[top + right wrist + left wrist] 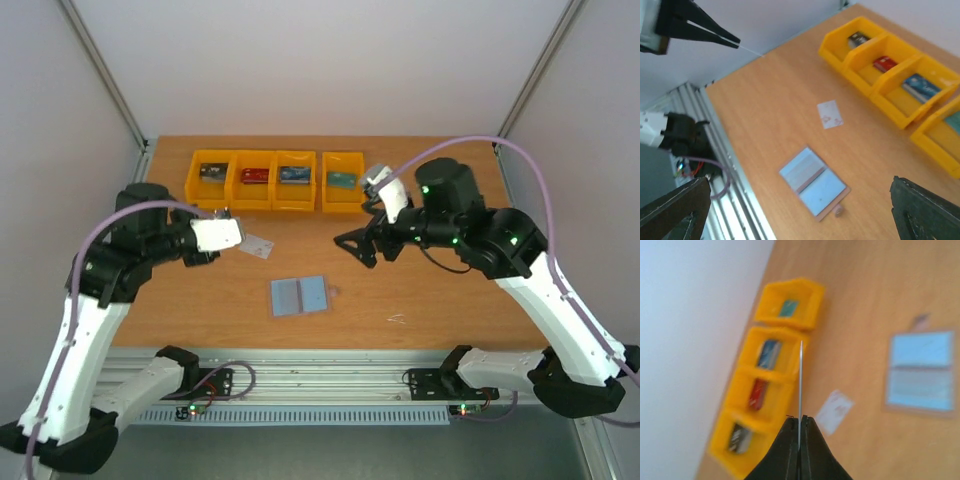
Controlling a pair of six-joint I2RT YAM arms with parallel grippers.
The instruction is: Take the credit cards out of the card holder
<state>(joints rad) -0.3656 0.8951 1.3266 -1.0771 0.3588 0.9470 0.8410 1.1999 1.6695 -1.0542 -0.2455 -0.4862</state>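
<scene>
Pinching a credit card (800,385), left gripper (800,420) hangs high above table; right gripper (355,248) spread.

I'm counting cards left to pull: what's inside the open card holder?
The card holder lies open, showing blue-grey panels; no card sticks out. Anything tucked in its pockets is hidden.

Left tool (799,421) pinches a credit card (800,380), arm raised; right tool (800,185) hovers, jaws spread wide.
</scene>
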